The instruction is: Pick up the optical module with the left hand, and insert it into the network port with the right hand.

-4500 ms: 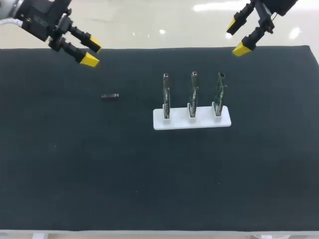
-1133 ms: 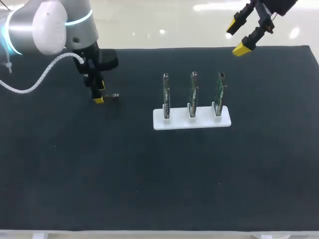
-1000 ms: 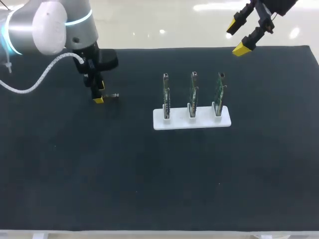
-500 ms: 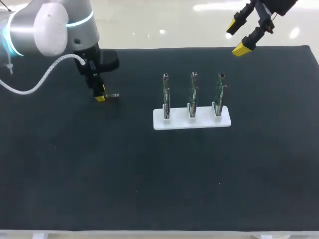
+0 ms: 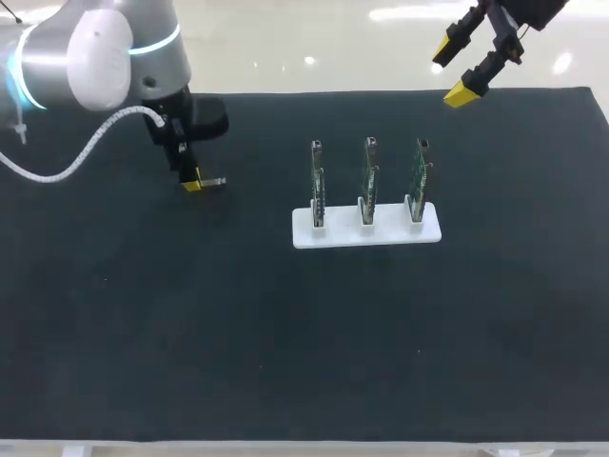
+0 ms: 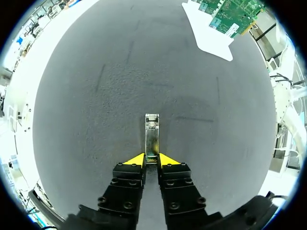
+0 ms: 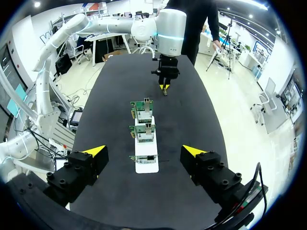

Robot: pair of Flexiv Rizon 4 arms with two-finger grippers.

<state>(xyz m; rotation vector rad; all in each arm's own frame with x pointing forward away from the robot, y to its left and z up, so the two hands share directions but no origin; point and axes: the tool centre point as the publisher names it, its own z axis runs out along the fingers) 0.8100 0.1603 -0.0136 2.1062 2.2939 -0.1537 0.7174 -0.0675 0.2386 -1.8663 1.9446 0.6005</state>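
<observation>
No text, label, number or sign can be read in any view. Any print on the optical module (image 6: 152, 136), gripped between the fingers of the left gripper (image 6: 152, 160), is too small to be made out. The same holds for the green boards (image 6: 230, 14) well ahead of those fingers.
</observation>
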